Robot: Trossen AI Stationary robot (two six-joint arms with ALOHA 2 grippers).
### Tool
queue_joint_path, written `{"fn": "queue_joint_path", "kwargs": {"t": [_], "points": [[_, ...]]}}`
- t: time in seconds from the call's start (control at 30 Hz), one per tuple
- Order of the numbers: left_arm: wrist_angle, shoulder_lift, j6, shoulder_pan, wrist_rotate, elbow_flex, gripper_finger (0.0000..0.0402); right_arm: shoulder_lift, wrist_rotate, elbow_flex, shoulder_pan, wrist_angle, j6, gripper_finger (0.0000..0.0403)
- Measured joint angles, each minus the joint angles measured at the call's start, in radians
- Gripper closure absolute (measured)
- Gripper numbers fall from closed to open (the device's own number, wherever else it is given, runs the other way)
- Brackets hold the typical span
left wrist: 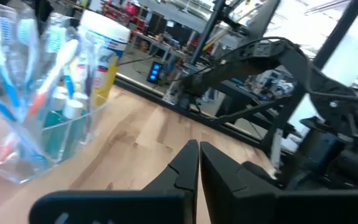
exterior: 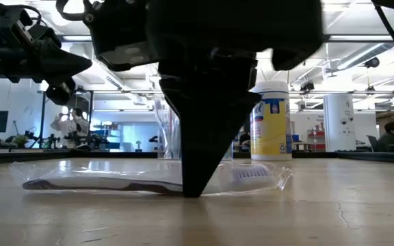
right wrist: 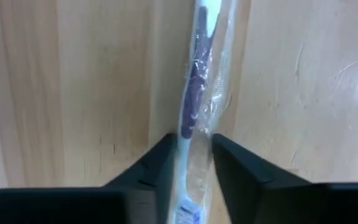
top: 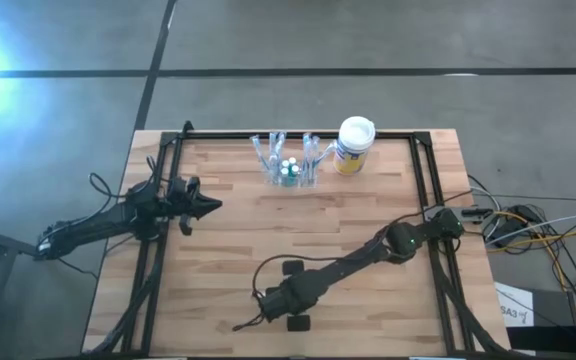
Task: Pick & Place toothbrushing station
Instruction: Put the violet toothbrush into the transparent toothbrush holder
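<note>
The toothbrushing station (top: pixel 288 168), a see-through holder with several toothbrushes and small tubes standing in it, stands at the table's far middle and shows close up in the left wrist view (left wrist: pixel 36 112). A toothbrush in a clear wrapper (exterior: pixel 101 183) lies flat on the table near the front edge. My right gripper (top: pixel 290 296) points straight down onto it, and its fingers are closed in on the toothbrush (right wrist: pixel 194 81). My left gripper (top: pixel 213 206) hovers shut and level at the table's left, holding nothing. My right gripper has the wrapped toothbrush's handle (right wrist: pixel 190 127) between its two fingers, which come from above and stand across it. The handle lies against one finger (right wrist: pixel 163 162), and the wrapper's edge reaches the other. The toothbrush rests flat on the table, with its bristle end (exterior: pixel 252 174) sticking out to one side.
A white-lidded canister with a yellow label (top: pixel 354 145) stands just right of the station. A black frame (top: pixel 423 180) runs along the table's left, far and right sides. Cables lie off the table's right edge (top: pixel 528 225). Bare wood lies between the station and my right gripper.
</note>
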Motion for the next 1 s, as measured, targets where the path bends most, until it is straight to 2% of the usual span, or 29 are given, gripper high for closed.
{"fn": "queue_joint_path", "kwargs": {"t": [0.13,0.2,0.37,0.57,0.77,0.9,1.0], "points": [[0.022,0.000,-0.021,0.000,0.075,0.000,0.0381,0.001,0.035,0.002,0.002,-0.014,-0.064,0.0367],[0.029,0.000,-0.028,-0.001,0.102,0.000,0.0383,-0.001,0.079,0.002,0.003,-0.025,-0.095,0.0384],[0.033,0.000,-0.039,-0.003,0.118,0.000,0.0392,-0.009,0.251,-0.003,-0.003,-0.063,-0.153,0.0393],[0.047,0.000,-0.046,-0.011,0.162,0.000,0.0393,-0.051,0.530,-0.004,0.000,-0.152,-0.243,0.0395],[0.142,0.011,-0.064,-0.049,0.182,0.001,0.0391,-0.086,0.778,-0.003,-0.003,-0.159,-0.394,0.0395],[0.159,0.057,-0.040,-0.068,0.186,0.024,0.0397,-0.127,0.924,-0.002,-0.005,-0.158,-0.537,0.0395],[0.159,0.126,-0.022,-0.068,0.184,0.057,0.0395,-0.152,0.975,-0.002,-0.022,-0.158,-0.606,0.0395]]}}
